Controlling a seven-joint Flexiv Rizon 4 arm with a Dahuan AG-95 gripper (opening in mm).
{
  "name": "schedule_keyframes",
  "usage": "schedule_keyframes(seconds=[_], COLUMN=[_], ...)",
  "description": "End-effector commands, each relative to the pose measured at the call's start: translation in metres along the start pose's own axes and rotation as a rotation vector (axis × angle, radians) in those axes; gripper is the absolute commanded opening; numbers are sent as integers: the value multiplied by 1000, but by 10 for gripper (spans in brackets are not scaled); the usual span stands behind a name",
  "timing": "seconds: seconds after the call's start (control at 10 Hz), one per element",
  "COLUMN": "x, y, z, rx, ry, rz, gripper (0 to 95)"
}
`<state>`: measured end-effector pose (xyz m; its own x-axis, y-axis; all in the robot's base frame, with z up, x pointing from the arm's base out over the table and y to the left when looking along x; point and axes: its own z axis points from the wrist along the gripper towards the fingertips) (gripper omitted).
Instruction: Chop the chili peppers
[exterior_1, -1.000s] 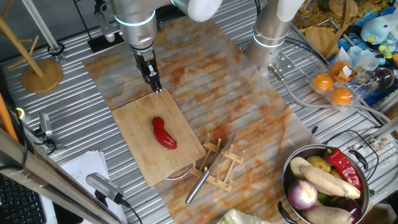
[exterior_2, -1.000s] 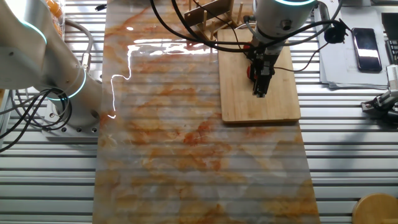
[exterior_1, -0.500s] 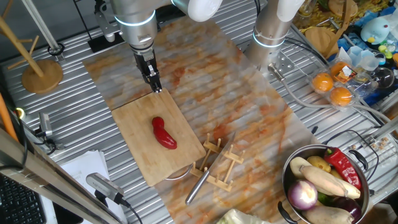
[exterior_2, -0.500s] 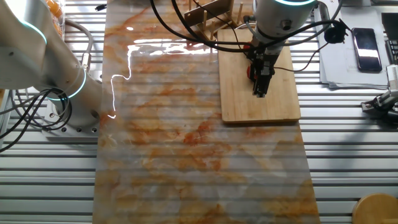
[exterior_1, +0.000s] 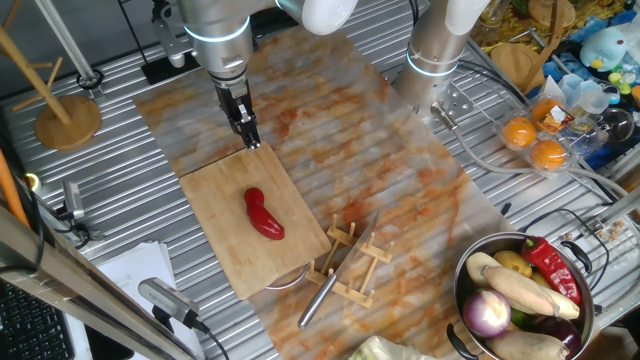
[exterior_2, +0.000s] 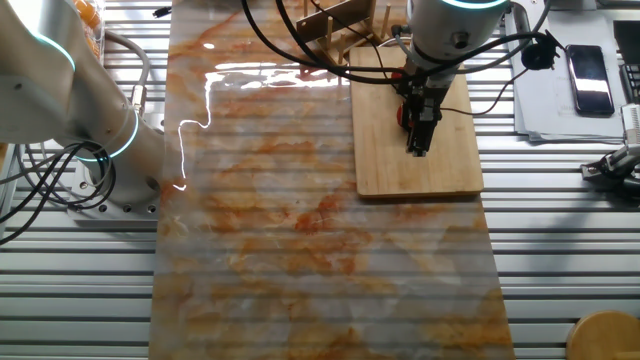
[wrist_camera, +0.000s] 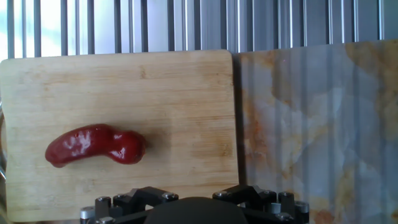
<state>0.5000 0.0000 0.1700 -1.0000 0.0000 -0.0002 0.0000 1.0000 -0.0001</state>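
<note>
One glossy red chili pepper (exterior_1: 263, 214), whole and curved, lies on the wooden cutting board (exterior_1: 225, 255). In the hand view the chili (wrist_camera: 93, 145) lies at the left of the board (wrist_camera: 161, 93). My gripper (exterior_1: 252, 140) hangs over the board's far corner, apart from the chili, fingers open and holding nothing. In the other fixed view the gripper (exterior_2: 417, 148) stands over the board (exterior_2: 380, 150), and the chili (exterior_2: 401, 115) shows only as a red bit behind it. The hand view shows only the gripper's base, not the fingertips.
A wooden rack (exterior_1: 350, 262) with a metal-handled knife (exterior_1: 322, 295) stands by the board's near corner. A pot of mixed vegetables (exterior_1: 520, 295) is at the lower right. A second arm's base (exterior_1: 435, 55), oranges (exterior_1: 535, 140) and a wooden stand (exterior_1: 65, 120) surround the marbled mat.
</note>
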Motion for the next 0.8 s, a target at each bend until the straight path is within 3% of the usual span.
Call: schedule_keyframes(seconds=[0.1,0.8], x=[0,0], y=[0,6], z=[0,4], rx=[-22,-13], ry=[130,136], rz=[-201,-195], gripper=[0,0])
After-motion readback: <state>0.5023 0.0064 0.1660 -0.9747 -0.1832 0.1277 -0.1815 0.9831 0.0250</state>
